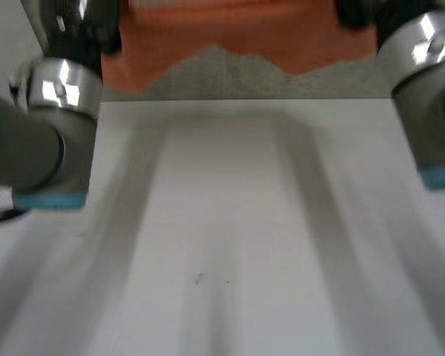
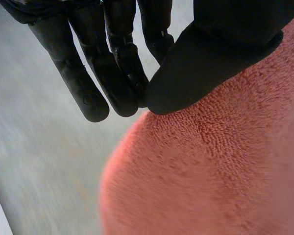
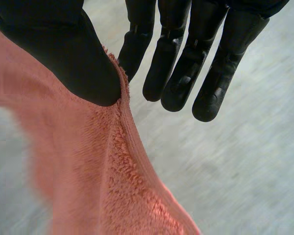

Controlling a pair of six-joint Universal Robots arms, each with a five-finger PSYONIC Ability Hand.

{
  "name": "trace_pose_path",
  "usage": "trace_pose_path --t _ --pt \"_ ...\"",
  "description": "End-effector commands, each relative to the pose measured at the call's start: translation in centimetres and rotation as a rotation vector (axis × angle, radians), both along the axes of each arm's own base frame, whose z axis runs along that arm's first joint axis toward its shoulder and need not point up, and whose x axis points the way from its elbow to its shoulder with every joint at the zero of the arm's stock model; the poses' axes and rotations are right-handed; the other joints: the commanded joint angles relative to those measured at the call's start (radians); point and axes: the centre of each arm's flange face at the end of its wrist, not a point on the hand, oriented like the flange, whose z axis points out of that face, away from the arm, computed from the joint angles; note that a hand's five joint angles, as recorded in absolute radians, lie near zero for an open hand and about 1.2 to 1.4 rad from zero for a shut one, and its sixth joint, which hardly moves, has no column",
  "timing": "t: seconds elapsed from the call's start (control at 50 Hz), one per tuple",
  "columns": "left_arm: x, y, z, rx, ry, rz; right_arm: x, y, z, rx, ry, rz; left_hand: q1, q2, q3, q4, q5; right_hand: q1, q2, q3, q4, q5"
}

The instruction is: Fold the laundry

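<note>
Your white table [image 1: 230, 222] runs away from you in the head view, with a grey wall beyond its far edge. The orange towel [image 1: 230, 26] hangs past that far edge, spread from near one far corner to near the other. Its uneven lower hem is clear of the tabletop. The left arm [image 1: 30, 148] and right arm [image 1: 430, 111] stand by the side edges.

In the left wrist view, your left hand [image 2: 220, 49] pinches the towel [image 2: 210, 171], with the thumb pressed onto the pile against the fingertips [image 2: 130, 95]. The hold sits right at the cloth's rim, so it looks shallow.

In the right wrist view, your right hand [image 3: 59, 44] nips the towel [image 3: 98, 171] at its hemmed edge, between the thumb and the nearest finger. The other fingers [image 3: 206, 93] are straight and off the cloth.

Both pinches look thin. Spread the arms too far and a corner could slip and drop. Draw the towel in low and the hem could snag on the far edge and bunch.

The head view gives you the towel's span against the table, and the wrist views give you each grip up close.
</note>
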Motion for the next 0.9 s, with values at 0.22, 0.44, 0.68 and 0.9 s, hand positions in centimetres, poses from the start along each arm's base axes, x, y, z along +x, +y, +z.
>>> trace_pose_path --t 0.22,0.44,0.68,0.9 --pt "2.0 8.7 -18.0 0.729 -0.369 -0.036 -0.1 2.7 -18.5 0.568 0.397 0.012 0.197 0.178 0.179 0.179 0.180 0.411 0.209 0.207 0.204 0.232" --pt "2.8 12.3 -18.2 0.908 -0.487 -0.067 -1.1 4.0 -19.9 0.627 0.418 0.015 0.197 0.178 0.179 0.179 0.180 0.411 0.209 0.207 0.204 0.232" --pt "2.4 11.5 -12.2 0.730 -0.403 -0.088 -1.6 5.4 -20.9 0.623 0.422 0.036 -0.657 -0.676 -0.674 -0.675 -0.674 0.411 0.209 0.207 0.204 0.232" --pt "2.9 5.5 -11.4 0.693 -0.378 -0.122 -1.5 6.0 -21.5 0.629 0.428 0.049 -0.610 -0.629 -0.628 -0.628 -0.627 0.411 0.209 0.207 0.204 0.232"
